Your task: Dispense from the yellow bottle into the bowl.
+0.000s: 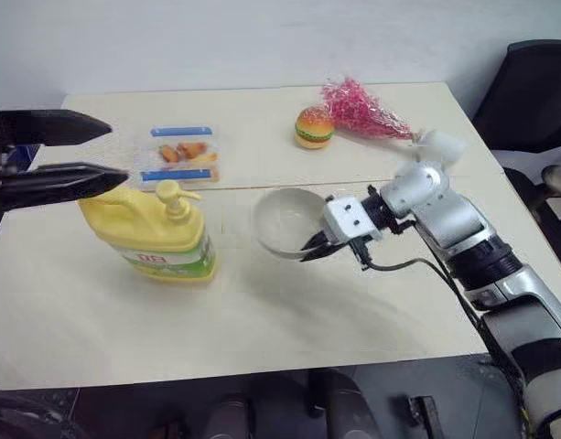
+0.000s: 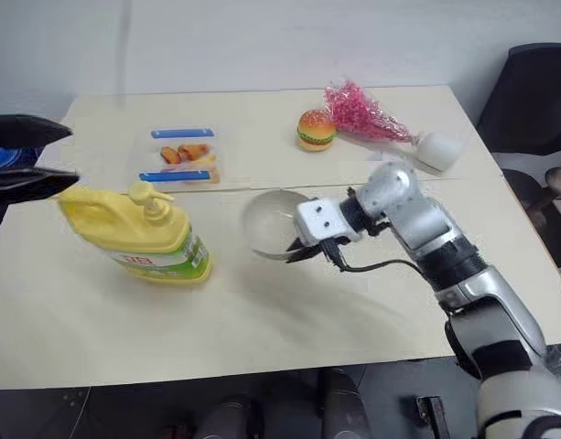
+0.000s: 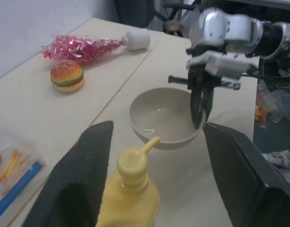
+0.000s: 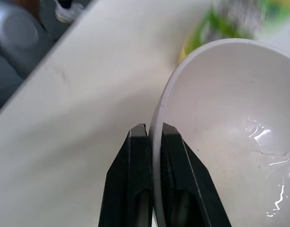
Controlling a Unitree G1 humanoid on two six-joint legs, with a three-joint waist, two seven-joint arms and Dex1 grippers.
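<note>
The yellow bottle [image 1: 156, 233] stands upright on the table's left side, its pump spout [image 3: 149, 143] pointing toward the bowl. My left gripper [image 1: 117, 154] hovers open just above and to the left of the pump top [image 3: 132, 163], touching nothing. The greyish-white bowl [image 1: 282, 218] is held in the air just right of the bottle, tipped a little toward it, with a bit of clear liquid [image 4: 272, 156] inside. My right gripper [image 1: 313, 245] is shut on the bowl's near right rim [image 4: 156, 142], one finger inside the wall and one outside.
A toy burger [image 1: 314, 127], a pink bundle [image 1: 362, 110] in a small white vase [image 1: 440, 146] and a clear food box with blue strips [image 1: 181, 155] lie at the back of the table [image 1: 262, 320]. A black chair [image 1: 536, 91] stands at the right.
</note>
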